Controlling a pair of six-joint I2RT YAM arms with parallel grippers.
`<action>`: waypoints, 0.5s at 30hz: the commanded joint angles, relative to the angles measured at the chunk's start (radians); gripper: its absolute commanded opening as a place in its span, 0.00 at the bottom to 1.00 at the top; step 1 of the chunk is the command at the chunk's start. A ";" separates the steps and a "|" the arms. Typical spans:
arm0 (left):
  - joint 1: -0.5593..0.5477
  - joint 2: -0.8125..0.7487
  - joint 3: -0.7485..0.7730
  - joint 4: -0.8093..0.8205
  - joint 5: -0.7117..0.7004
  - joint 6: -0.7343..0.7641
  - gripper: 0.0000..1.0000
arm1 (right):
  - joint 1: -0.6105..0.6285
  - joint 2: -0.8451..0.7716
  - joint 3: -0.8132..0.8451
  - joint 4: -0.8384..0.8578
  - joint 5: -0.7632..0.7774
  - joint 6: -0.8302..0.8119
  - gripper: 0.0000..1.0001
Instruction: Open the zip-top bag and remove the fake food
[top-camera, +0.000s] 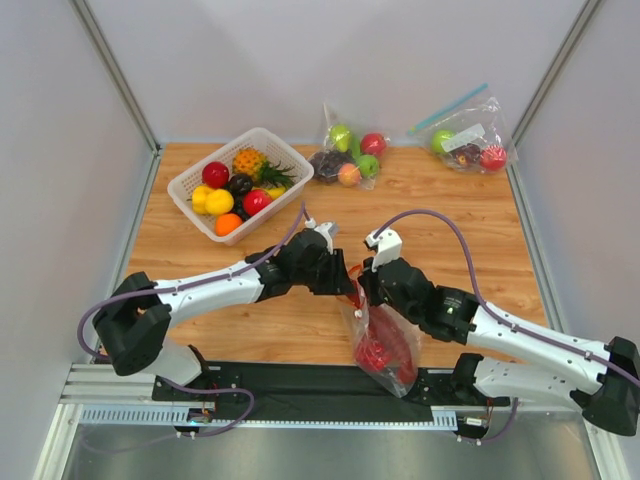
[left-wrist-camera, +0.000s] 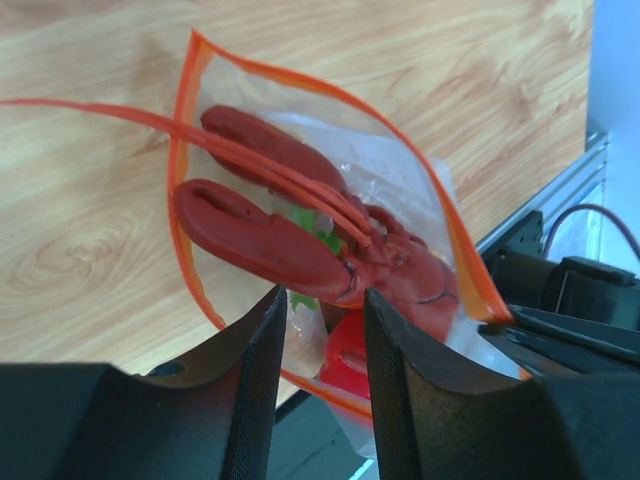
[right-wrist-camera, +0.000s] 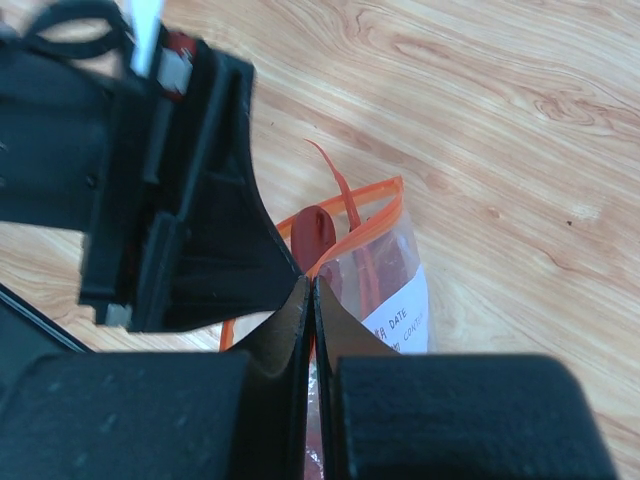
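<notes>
My right pincer (right-wrist-camera: 312, 287) was clamped on the zip-top bag (top-camera: 396, 352) rim. My left pincer (left-wrist-camera: 322, 300) stood jaws apart, reaching over the near lip. Risk: slick film could slip free, trapping the lobster (left-wrist-camera: 300, 245).

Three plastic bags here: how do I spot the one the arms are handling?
Start at the table's near edge, where the arms meet. The zip-top bag sits there; unlike the bags at the far edge, it has an orange-red strip and a red lobster inside.
</notes>
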 joint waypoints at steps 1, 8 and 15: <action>-0.021 0.033 0.031 -0.019 0.043 0.018 0.44 | 0.002 0.013 0.046 0.062 0.022 -0.012 0.00; -0.030 0.024 0.023 -0.063 0.027 0.035 0.44 | 0.002 0.029 0.028 0.077 0.025 -0.003 0.00; -0.031 0.082 0.023 -0.012 0.050 0.015 0.57 | 0.021 0.047 0.025 0.095 0.022 0.002 0.00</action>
